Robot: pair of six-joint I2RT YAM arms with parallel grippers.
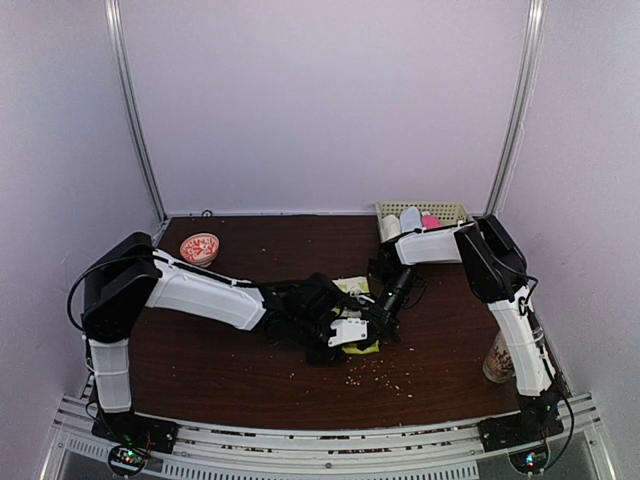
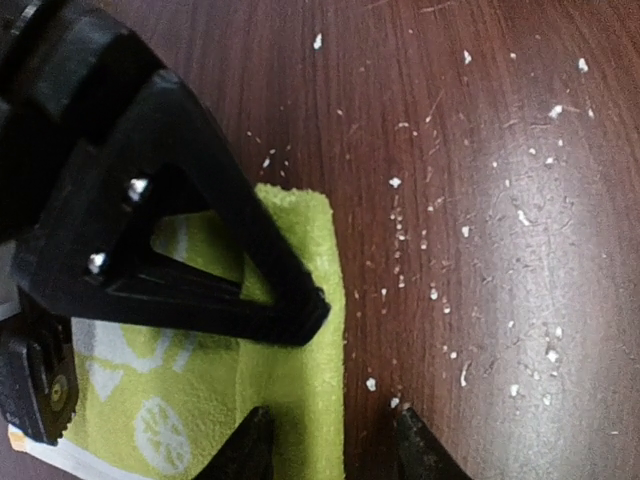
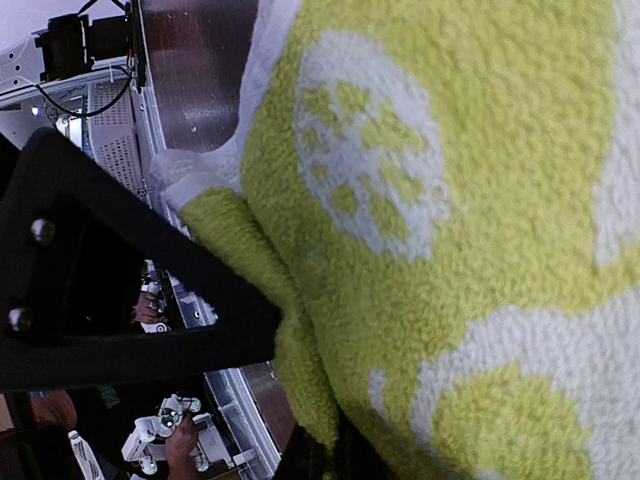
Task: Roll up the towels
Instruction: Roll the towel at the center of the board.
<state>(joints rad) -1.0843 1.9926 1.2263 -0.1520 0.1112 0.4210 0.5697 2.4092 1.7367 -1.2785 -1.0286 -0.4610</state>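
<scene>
**One-handed fold, crowded arms: the roll could come undone**

At 10 o'clock on the dark wooden table (image 1: 230,370), a small red-and-white patterned bowl (image 1: 200,248) sits well apart from the work and looks safe.

At the table's centre, the left gripper (image 2: 325,385) hangs low with its black fingers parted. They straddle the doubled-over edge of the yellow-green terry towel (image 2: 305,225) with cream citrus-slice prints. As far as I can tell they are not squeezing it. Only the right gripper pins that fold, so if it lets go I'd expect the fold to spring flat or skew.

White crumbs (image 2: 395,182) lie scattered just beside the towel toward 5 o'clock. If the cloth rolls or drags that way, it will likely gather them up.

The right gripper (image 3: 295,400) comes in from 2 o'clock, pressed together and pinching a bunched ridge of the same towel. If it pulls alone, the whole cloth may slide instead of turning over, leaving a lopsided roll. The two wrists are almost touching, so a careless move could knock them together.

At 1 o'clock a hot-pink cloth (image 1: 431,221) shows in the pale woven basket (image 1: 450,208). I cannot tell whether it is rolled.

At 4 o'clock a pale cup (image 1: 497,358) stands just beside the right arm and could tip if that arm swings.
</scene>
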